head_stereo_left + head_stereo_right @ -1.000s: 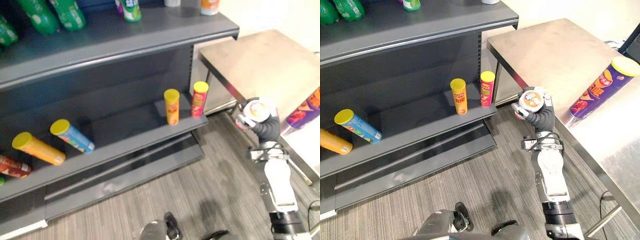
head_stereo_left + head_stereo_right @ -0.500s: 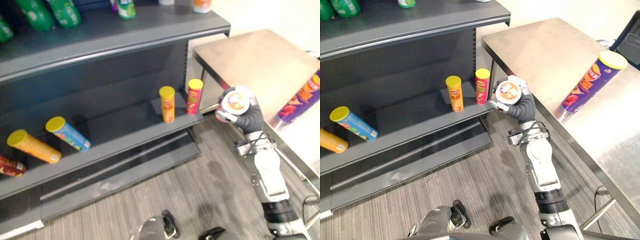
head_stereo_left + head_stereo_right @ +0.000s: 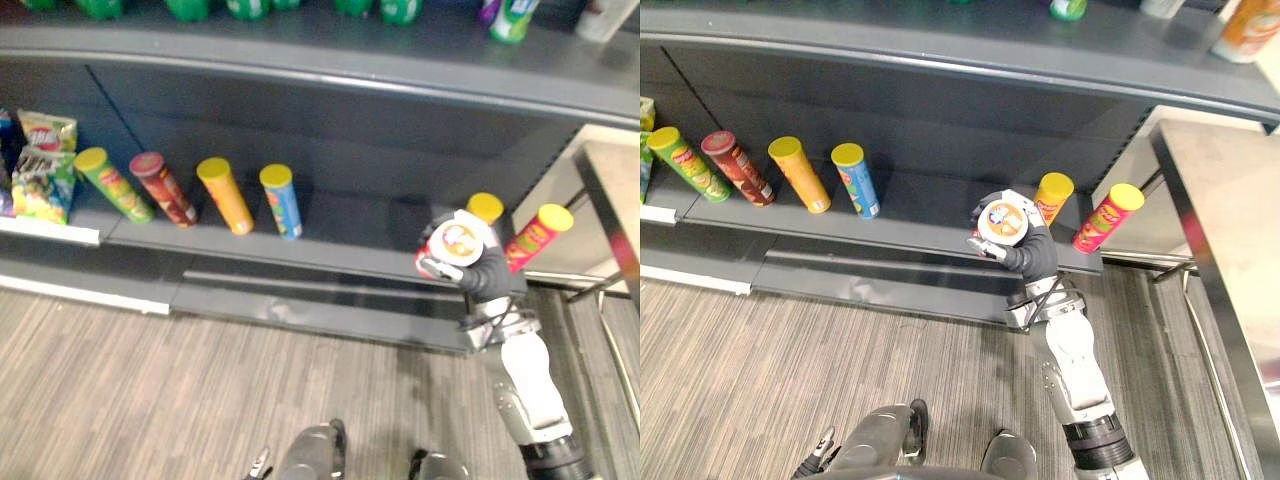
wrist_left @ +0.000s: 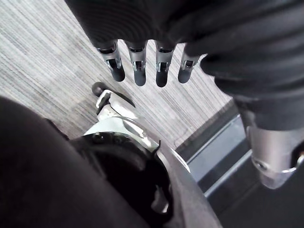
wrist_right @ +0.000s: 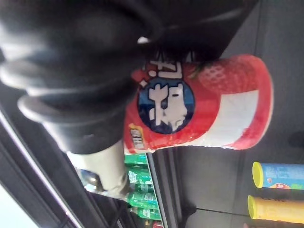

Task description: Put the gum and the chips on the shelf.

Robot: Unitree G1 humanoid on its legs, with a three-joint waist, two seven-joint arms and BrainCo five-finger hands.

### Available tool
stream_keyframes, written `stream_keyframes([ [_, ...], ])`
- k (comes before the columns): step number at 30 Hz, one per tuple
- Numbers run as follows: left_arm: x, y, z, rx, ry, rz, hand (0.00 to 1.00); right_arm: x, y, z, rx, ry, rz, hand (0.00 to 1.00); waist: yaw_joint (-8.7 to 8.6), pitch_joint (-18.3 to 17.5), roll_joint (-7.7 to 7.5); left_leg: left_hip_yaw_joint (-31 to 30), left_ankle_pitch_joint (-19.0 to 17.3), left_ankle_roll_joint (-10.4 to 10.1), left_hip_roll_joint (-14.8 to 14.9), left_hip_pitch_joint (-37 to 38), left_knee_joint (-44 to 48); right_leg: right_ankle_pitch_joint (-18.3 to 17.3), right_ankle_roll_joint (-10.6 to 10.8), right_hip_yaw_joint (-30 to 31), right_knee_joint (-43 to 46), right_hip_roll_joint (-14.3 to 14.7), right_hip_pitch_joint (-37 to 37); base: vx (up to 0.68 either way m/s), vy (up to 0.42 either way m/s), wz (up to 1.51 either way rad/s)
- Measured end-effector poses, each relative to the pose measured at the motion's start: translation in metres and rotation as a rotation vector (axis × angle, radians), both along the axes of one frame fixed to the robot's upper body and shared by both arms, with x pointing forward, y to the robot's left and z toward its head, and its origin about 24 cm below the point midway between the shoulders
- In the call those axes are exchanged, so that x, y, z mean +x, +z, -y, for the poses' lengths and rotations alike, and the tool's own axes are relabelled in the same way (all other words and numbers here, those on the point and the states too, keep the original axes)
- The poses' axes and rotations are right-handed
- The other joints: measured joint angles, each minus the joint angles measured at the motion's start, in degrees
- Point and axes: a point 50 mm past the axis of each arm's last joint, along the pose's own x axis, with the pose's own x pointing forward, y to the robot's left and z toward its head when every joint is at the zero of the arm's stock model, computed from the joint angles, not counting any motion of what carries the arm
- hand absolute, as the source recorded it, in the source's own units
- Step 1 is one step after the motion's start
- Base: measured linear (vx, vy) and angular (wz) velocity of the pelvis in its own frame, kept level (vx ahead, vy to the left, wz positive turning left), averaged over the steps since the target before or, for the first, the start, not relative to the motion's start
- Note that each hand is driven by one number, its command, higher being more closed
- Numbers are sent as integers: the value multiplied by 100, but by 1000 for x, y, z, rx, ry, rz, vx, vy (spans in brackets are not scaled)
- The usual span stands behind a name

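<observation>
The gum is a red tub (image 5: 204, 102) with a white lid (image 3: 1002, 222), and my right hand (image 3: 1032, 255) is shut on it. The hand holds it just in front of the lower shelf board (image 3: 910, 228), close to the left of an orange chip can with a yellow lid (image 3: 1052, 195). A red chip can (image 3: 1105, 217) stands tilted to the right of that. My left hand (image 4: 137, 66) hangs over the floor with straight fingers and nothing in it.
Several more chip cans lean on the lower board: blue (image 3: 855, 180), orange (image 3: 800, 175), dark red (image 3: 735, 168), green (image 3: 680, 165). Snack bags (image 3: 40, 165) sit at the far left. Green bottles (image 3: 400, 8) line the upper shelf. A metal table (image 3: 1230, 220) stands at the right.
The camera has swung left along the shelf. My right hand has carried the gum tub from beside the table to the left, in front of the lower shelf board.
</observation>
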Motion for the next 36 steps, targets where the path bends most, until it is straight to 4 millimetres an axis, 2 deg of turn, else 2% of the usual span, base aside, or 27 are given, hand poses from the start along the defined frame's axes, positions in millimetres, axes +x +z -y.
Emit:
stream_keyframes([
  [4,-1,2,-3,42,-2,33,0,1,-9,5,8,-36,-38,100,-27,0,-3,8,535,-206,-77,346,-896,1,-4,-218,-30,-95,91,-17,-117,32],
  [7,-2,1,-3,51,1,24,0,-5,-17,10,13,-59,-63,100,-71,-1,4,469,551,-233,143,566,-1341,12,-24,-299,-138,-74,211,-79,-132,9],
  [8,-5,1,-4,58,5,11,0,-8,-21,13,13,-72,-78,100,-166,-4,12,666,650,-303,212,658,-1477,13,-26,-339,-183,-72,273,-39,-126,10],
  [11,-6,1,-4,74,11,17,0,-12,-28,17,15,-89,-105,100,-204,-17,2,712,929,-267,186,846,-1869,83,-50,-311,-316,-31,332,-9,-31,-1],
  [18,-5,1,-6,92,14,19,0,-13,-30,14,34,-92,-110,100,-199,-30,-15,790,1437,-270,182,1243,-2859,340,-122,-192,-589,136,335,16,-6,-5],
  [24,-6,2,-10,123,-36,9,0,-5,-32,9,24,-69,-129,100,-200,-176,-91,869,1536,-260,196,1434,-2995,365,-84,-61,-664,186,428,34,-3,-8],
  [28,-8,1,-9,124,-57,-8,0,8,-19,0,-27,0,-95,100,-188,-375,-68,960,1527,-301,326,1409,-2995,587,-139,73,-925,346,441,-21,0,-18],
  [31,-8,1,-10,121,-61,-23,0,19,-6,0,-61,11,-67,100,-193,-392,-78,963,1545,-304,379,1411,-2995,671,-155,84,-1033,414,485,-43,1,-4],
  [36,-10,0,-10,134,-114,-62,0,39,31,-6,-113,22,16,100,-172,-522,-65,932,1622,-362,469,1416,-2996,741,-200,67,-1245,530,616,-49,-6,2],
])
